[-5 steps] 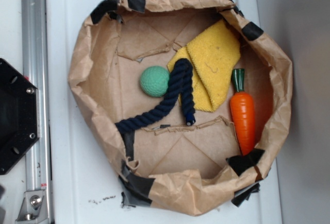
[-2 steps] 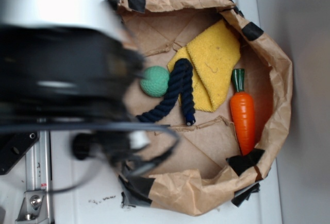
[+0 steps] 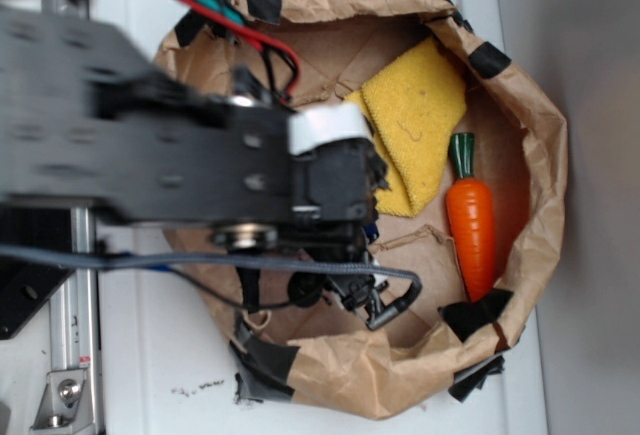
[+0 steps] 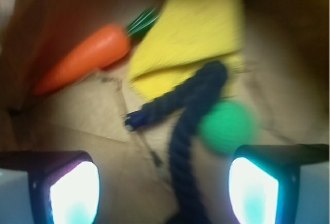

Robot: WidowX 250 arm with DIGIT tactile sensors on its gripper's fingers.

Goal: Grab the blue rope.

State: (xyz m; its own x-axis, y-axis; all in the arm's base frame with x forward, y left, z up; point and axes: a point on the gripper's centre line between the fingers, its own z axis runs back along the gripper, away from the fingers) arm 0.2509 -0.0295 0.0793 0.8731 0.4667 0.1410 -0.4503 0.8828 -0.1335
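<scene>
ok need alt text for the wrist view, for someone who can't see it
Blurred close-up from the wrist camera: the open gripper hangs above a dark blue rope bent over a brown paper floor, its two fingers at the lower corners. A green ball sits beside the rope, with a yellow cloth and an orange toy carrot beyond it.

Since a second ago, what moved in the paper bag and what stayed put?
The robot arm swung in from the left and now hangs over the bag, hiding the green ball from above. Its gripper is open, with the blue rope between the fingers, not yet grabbed. The rope, ball, yellow cloth and carrot stayed put.
</scene>
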